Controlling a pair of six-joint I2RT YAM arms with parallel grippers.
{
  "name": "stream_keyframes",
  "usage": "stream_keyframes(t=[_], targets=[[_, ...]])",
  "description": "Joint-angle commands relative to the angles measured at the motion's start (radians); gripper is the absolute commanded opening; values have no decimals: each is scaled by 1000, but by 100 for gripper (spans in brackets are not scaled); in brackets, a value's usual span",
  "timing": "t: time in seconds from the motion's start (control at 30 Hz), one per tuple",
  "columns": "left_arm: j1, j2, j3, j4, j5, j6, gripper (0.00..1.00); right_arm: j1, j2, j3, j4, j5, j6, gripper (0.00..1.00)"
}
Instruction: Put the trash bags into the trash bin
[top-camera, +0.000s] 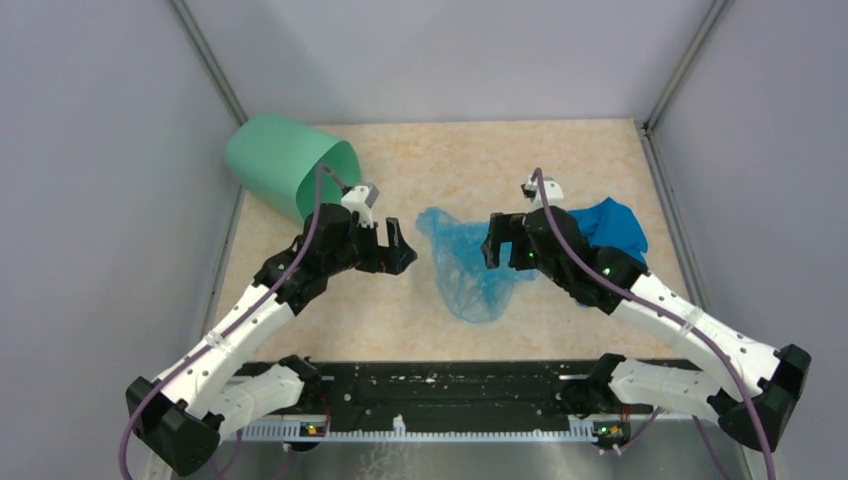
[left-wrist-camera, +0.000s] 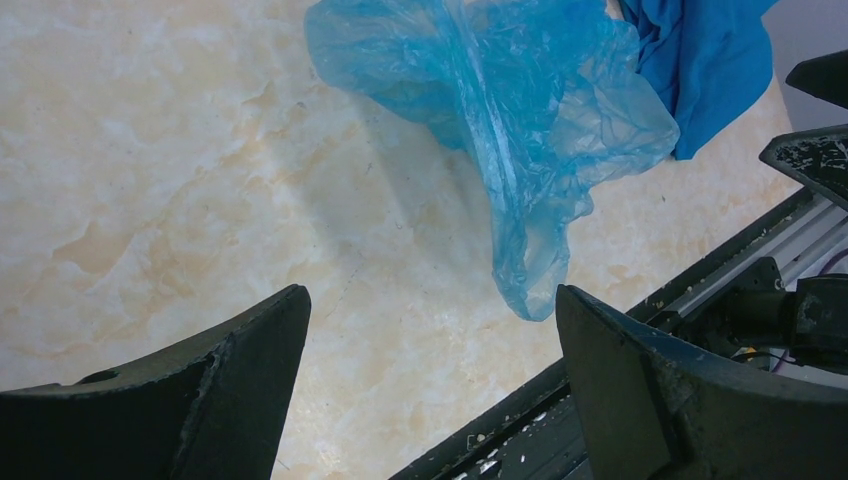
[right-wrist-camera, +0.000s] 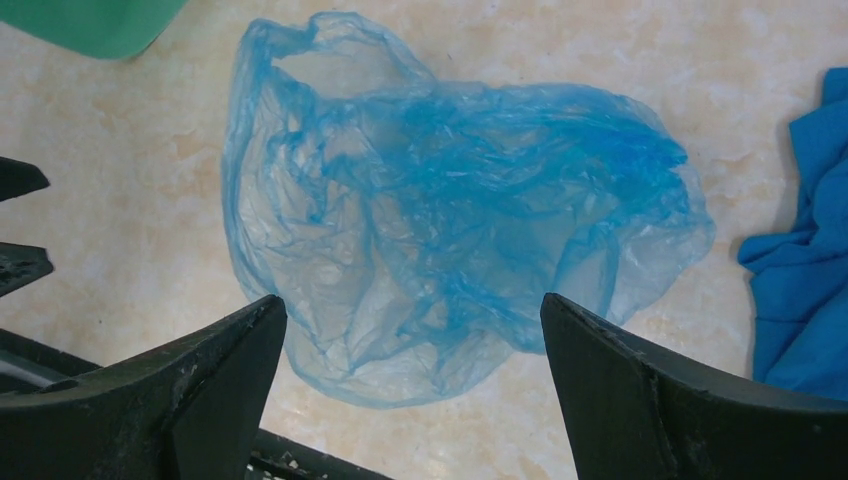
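The right arm hides part of a blue cloth, while the crinkly, see-through blue bag lies flat on the table between both arms' wide-open, empty fingers, apart from the tipped green bin.

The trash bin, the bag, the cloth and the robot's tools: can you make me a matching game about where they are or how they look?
Things:
1. trash bin
2. trash bag
3. dark blue cloth
4. left tool

Descriptions:
A. see-through light blue, lying between the two tools
B. mint green, tipped on its side at the table's far left
C. open and holding nothing
D. bunched up by the right arm

Pairs: 1-B, 2-A, 3-D, 4-C
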Motion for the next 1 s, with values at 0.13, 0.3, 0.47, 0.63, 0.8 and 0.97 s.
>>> stream_keyframes(t=[0.13,0.3,0.47,0.63,0.8,0.97], targets=[[16,20,-29,58,-20,-50,98,91,124,125,60,-5,-31,96],[27,49,-32,80,1,-83,98,154,244,215,35,62,-35,93],[68,45,-49,39,-33,-109,98,199,416,363,-33,178,-54,92],[141,-12,-100,21,3,-109,98,198,566,470,-53,246,-108,92],[186,-52,-136,4,30,-99,98,198,712,561,-78,257,-143,91],[201,-75,-147,-10,50,-97,98,164,824,628,-142,292,-141,79]])
